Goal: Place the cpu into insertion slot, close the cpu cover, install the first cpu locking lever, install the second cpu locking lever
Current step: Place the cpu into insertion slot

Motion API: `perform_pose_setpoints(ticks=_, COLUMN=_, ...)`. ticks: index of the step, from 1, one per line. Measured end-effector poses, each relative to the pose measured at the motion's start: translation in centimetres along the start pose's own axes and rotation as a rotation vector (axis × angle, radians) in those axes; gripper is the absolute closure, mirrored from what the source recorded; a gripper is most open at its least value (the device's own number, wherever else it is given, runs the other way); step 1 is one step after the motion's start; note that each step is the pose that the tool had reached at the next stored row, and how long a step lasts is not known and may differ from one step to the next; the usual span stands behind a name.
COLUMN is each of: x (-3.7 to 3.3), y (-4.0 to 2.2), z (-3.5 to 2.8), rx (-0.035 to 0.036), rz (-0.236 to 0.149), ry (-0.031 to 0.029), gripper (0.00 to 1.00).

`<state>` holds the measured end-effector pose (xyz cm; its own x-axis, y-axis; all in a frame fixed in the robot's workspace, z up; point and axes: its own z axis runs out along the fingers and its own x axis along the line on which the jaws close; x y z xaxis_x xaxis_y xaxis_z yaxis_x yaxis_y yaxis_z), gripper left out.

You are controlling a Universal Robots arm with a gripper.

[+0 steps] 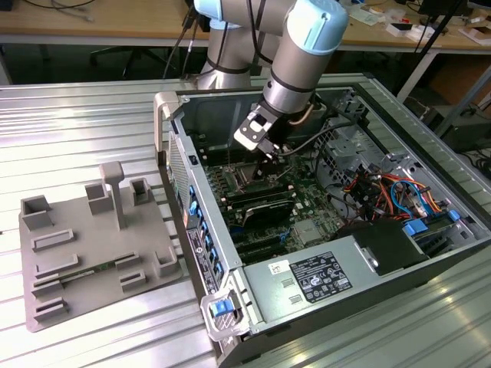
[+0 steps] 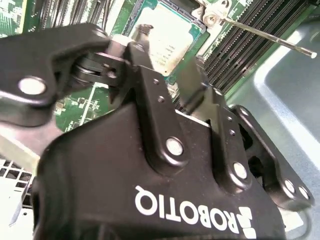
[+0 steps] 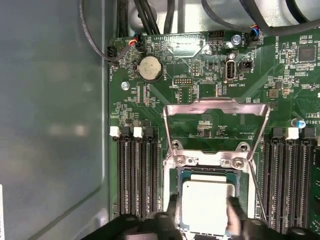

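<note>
Silver cpu (image 3: 207, 197), in insertion slot, cpu cover (image 3: 215, 106) open

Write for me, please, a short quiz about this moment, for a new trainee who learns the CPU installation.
1. True or false: the thin silver square metal cpu cover lies shut over the socket.
2. Where is the small flat square cpu with the silver-grey metal top? A) in the square dark insertion slot; B) on the grey plastic tray; C) on the power supply.
3. Fill in: the black claw is nearest to the ____.
Key: 1 false, the cpu cover is swung open; 2 A; 3 cpu.
</note>
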<state>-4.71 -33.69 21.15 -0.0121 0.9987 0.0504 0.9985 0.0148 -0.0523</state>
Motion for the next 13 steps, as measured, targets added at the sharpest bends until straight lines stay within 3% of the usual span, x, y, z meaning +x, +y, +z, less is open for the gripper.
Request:
perform_pose_setpoints(ticks=1, x=0.01, y=0.00, z=0.01, rx=-0.0002, rz=0.000, ry=0.0023, gripper=0.58)
perform_pose_setpoints(ticks=3, x=0.00, y=0.03, z=0.00, rx=-0.0001, rz=-0.001, ry=0.0029, gripper=0.83)
perform_pose_setpoints(ticks=4, x=-0.03, y=0.06, z=0.00, rx=0.0000, rz=-0.001, ry=0.0030, gripper=0.89)
perform_pose_setpoints(ticks=6, x=-0.18, y=0.15, z=0.02, rx=0.0020, rz=-0.002, ry=0.0030, gripper=0.89)
perform_pose_setpoints(ticks=8, x=-0.45, y=0.23, z=0.44, rx=0.0071, rz=-0.006, ry=0.0029, gripper=0.89)
perform_pose_setpoints(ticks=13, x=-0.46, y=0.24, z=0.51, rx=0.0071, rz=-0.007, ry=0.0032, gripper=0.89)
